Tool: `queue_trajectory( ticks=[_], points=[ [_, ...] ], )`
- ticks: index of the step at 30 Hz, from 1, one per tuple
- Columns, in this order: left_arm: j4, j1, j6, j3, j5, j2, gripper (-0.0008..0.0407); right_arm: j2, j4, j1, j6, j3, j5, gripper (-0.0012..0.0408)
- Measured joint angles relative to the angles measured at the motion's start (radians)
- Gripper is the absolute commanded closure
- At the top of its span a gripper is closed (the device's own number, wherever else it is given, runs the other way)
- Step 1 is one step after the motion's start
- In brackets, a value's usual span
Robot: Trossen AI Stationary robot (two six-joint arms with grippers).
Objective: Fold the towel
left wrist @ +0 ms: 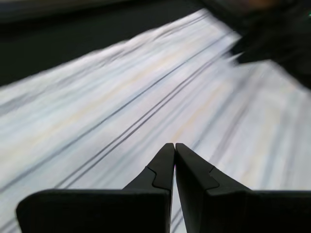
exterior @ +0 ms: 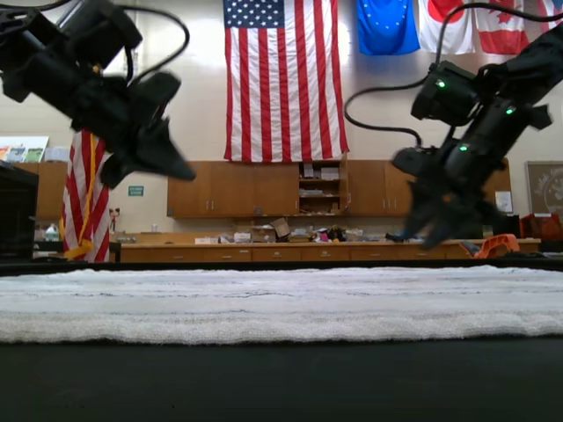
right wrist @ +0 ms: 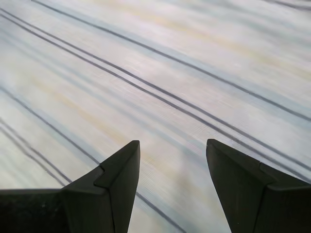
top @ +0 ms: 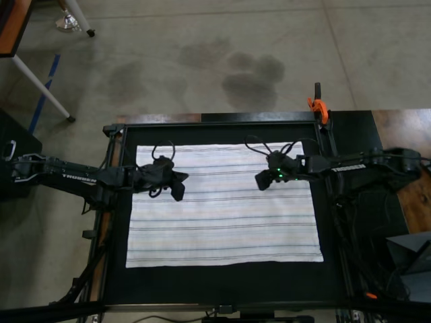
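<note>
The towel [top: 222,208] lies spread flat on the black table [top: 222,286], white with thin dark stripes running across the top view. My left gripper [top: 179,193] hovers over the towel's far left part, fingers shut with nothing between them [left wrist: 174,144]. Hovering over the far right part, my right gripper [top: 258,182] is open and empty, striped towel [right wrist: 170,73] showing in the gap [right wrist: 172,143]. In the exterior view both grippers [exterior: 183,172] [exterior: 433,236] hang above the towel [exterior: 281,303], not touching it.
An orange clamp [top: 318,105] sits on the table frame at the far right corner. Grey and black gear [top: 411,259] lies off the table's right side. White stand legs [top: 40,84] are on the floor at the far left. Flags [exterior: 286,79] hang on the back wall.
</note>
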Motion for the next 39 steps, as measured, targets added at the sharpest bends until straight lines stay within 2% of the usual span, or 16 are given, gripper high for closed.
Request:
queue_trajectory(
  ticks=[5,11,18,22,26,33,35,39],
  points=[
    [-0.166,0.0,-0.17,0.0,-0.056,-0.006,0.0399,-0.148,-0.267,-0.004,0.049,0.0,0.024,0.0213],
    [-0.361,0.0,-0.336,0.0,-0.097,-0.013,0.0399,-0.283,-0.469,-0.005,0.121,-0.001,0.072,0.0213],
    [-0.636,0.001,-0.521,0.0,-0.12,-0.036,0.0399,-0.321,-0.575,-0.005,0.19,-0.032,0.097,0.0213],
    [-0.722,0.001,-0.592,0.0,-0.121,-0.053,0.0399,-0.32,-0.623,-0.005,0.214,-0.048,0.113,0.0213],
    [-0.809,0.001,-0.679,0.0,-0.121,-0.054,0.0399,-0.32,-0.626,-0.005,0.217,-0.052,0.118,0.0213],
    [-0.879,0.001,-0.747,0.0,-0.117,-0.052,0.0399,-0.32,-0.624,-0.005,0.225,-0.052,0.135,0.0213],
    [-0.903,0.001,-0.792,0.0,-0.106,-0.054,0.0399,-0.32,-0.648,-0.005,0.25,-0.052,0.135,0.0213],
    [-0.906,0.001,-0.797,0.0,-0.097,-0.055,0.0399,-0.32,-0.723,-0.005,0.269,-0.053,0.142,0.0213]
  ],
)
